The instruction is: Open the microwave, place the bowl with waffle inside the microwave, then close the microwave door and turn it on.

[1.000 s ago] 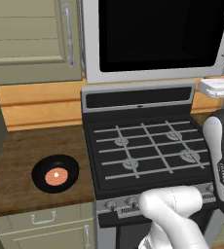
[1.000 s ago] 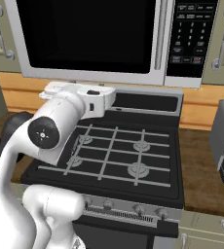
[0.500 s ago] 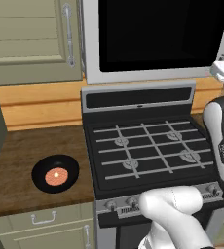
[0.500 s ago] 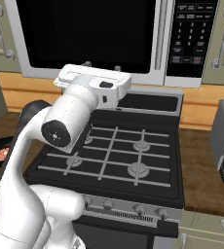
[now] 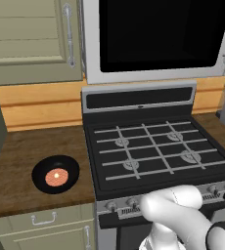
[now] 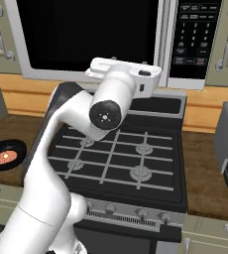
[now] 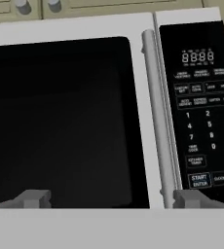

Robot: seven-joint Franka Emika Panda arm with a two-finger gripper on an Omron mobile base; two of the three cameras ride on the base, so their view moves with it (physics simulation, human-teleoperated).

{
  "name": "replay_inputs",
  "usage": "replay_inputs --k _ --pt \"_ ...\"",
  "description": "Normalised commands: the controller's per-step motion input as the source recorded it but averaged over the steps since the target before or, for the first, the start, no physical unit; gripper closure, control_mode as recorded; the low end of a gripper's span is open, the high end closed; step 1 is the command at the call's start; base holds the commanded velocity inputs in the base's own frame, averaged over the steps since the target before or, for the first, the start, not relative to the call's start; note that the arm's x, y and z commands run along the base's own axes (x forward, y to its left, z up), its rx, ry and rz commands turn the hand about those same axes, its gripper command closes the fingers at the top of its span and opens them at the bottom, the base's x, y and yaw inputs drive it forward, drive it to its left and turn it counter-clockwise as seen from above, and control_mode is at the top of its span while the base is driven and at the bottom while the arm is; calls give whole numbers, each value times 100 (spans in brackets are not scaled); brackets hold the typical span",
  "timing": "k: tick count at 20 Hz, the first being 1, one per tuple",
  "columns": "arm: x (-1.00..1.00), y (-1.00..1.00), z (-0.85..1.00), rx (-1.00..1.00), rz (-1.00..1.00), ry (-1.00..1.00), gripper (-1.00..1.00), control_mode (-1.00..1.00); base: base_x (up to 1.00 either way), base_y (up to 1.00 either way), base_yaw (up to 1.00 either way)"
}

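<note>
A: Step in hand, by the look of it: opening the microwave (image 6: pixel 111 39). The microwave door (image 7: pixel 60 116) is shut, and its vertical silver handle (image 7: pixel 158 116) stands between the black glass and the keypad (image 7: pixel 204 112).

B: Hand state?

A: The hand (image 7: pixel 113 198) is spread wide and holds nothing; in the hand view one fingertip sits below the glass, the other at the handle's lower end. It faces the door, apart from it.

B: What would make the grab go well?

A: Likely the hand should shift toward the keypad side until the bar lies midway between the fingertips, then advance so both pass either side of it before closing. The pull should probably follow the door's arc, hinge being on the far side from the handle, rather than a straight tug. The risk is a fingertip brushing the keypad buttons.

B: And the bowl?

A: The bowl with waffle (image 5: pixel 56 174) rests on the wooden worktop (image 5: pixel 21 161) left of the stove (image 5: pixel 153 146), near the worktop's front edge, untouched.

B: Change from a second back?

A: In the right base view the arm (image 6: pixel 106 111) has risen: the wrist, then low over the stove's rear, is now level with the microwave's lower frame. The bowl has not moved.
</note>
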Motion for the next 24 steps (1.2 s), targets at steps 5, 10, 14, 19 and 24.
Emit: replay_inputs --k 5,10,14,19,24 --pt "66 -51 -6 3 15 16 -100 -100 0 0 0" --pt "44 -28 -20 0 5 1 -100 -100 0 0 0" --pt "40 -27 -11 0 0 0 -100 -100 0 0 0" --pt "51 -20 -5 0 0 0 -100 -100 0 0 0" --pt "49 -1 -4 0 0 0 -100 -100 0 0 0"
